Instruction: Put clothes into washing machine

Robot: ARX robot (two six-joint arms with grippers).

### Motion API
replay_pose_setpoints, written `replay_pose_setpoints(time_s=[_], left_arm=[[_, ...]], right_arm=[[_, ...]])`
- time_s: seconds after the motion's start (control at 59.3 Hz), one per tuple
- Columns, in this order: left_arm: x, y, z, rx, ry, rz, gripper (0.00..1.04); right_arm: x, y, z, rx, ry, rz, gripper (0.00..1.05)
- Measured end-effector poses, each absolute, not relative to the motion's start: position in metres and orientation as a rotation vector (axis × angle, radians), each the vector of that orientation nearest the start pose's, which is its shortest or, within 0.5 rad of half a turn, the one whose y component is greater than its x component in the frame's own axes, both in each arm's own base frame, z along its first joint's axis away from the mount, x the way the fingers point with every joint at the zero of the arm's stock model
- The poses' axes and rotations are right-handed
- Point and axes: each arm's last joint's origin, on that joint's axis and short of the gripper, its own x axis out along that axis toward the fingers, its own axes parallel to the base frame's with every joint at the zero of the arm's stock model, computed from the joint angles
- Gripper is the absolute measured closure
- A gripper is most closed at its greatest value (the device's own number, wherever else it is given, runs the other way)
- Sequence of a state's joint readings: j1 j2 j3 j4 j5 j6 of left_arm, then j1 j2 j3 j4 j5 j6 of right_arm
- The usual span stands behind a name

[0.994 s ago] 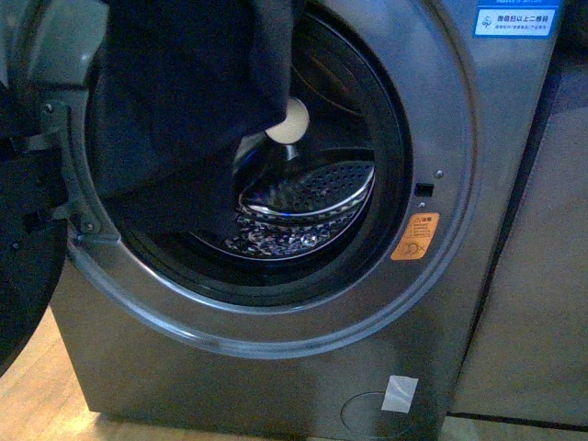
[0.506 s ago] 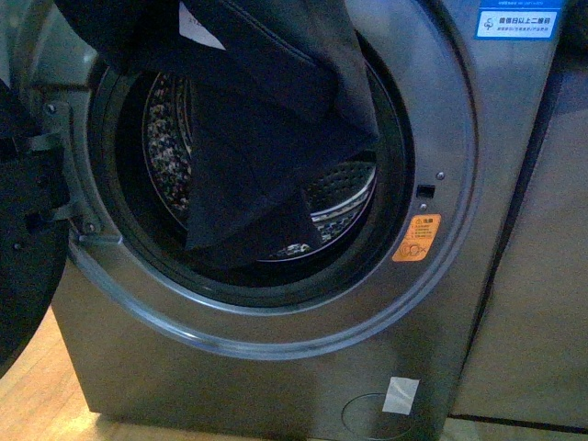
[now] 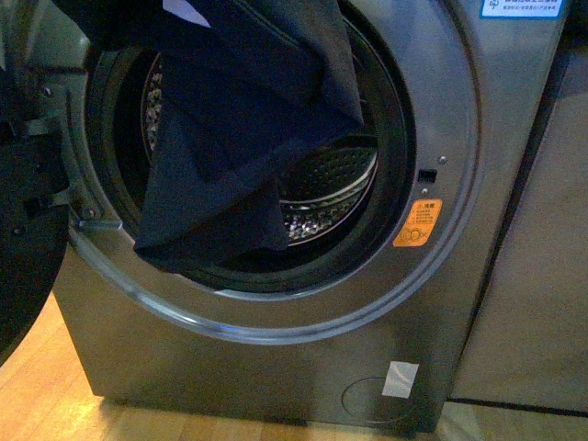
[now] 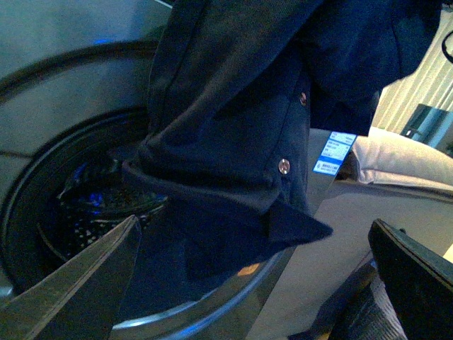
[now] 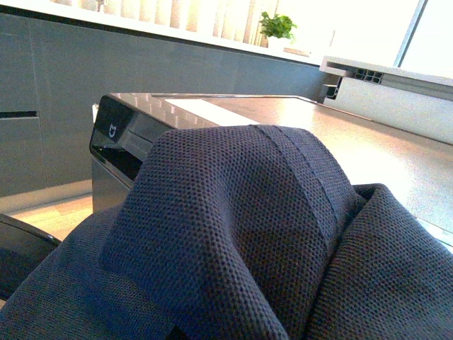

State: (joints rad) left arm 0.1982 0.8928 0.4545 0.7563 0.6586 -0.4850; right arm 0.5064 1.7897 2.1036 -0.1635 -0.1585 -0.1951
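clothes (image 3: 248, 119) hanging before washing machine (image 3: 441, 119) porthole

The clothes (image 3: 230, 119) are dark navy with a fine mesh weave and what look like pale buttons (image 4: 284, 166). The washing machine (image 3: 459, 129) is grey, its perforated drum (image 3: 335, 179) silvery, its sticker (image 3: 417, 223) orange.

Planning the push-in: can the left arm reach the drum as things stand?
Probably yes, not cleanly: the door is open and the left end effector faces the porthole, but the clothes hang across most of it, with the drum bare only at lower right.
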Motion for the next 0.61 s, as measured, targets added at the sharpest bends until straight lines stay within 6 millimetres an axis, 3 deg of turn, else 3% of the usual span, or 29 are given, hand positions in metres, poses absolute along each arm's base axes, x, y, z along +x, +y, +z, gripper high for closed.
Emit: replay_pose_setpoints(time_s=[0.169, 0.354, 0.607], left_arm=[[0.245, 0.021, 0.295, -0.480, -0.142, -0.633, 0.07], [0.298, 0.012, 0.273, -0.608, -0.066, -0.750, 0.07], [0.339, -0.007, 0.265, -0.594, -0.076, -0.869, 0.07]], right_arm=[[0.336, 0.192, 0.508, -0.161, -0.215, 0.646, 0.93], [0.336, 0.192, 0.508, -0.161, -0.215, 0.646, 0.93], [0.336, 0.192, 0.508, -0.161, -0.215, 0.646, 0.93]])
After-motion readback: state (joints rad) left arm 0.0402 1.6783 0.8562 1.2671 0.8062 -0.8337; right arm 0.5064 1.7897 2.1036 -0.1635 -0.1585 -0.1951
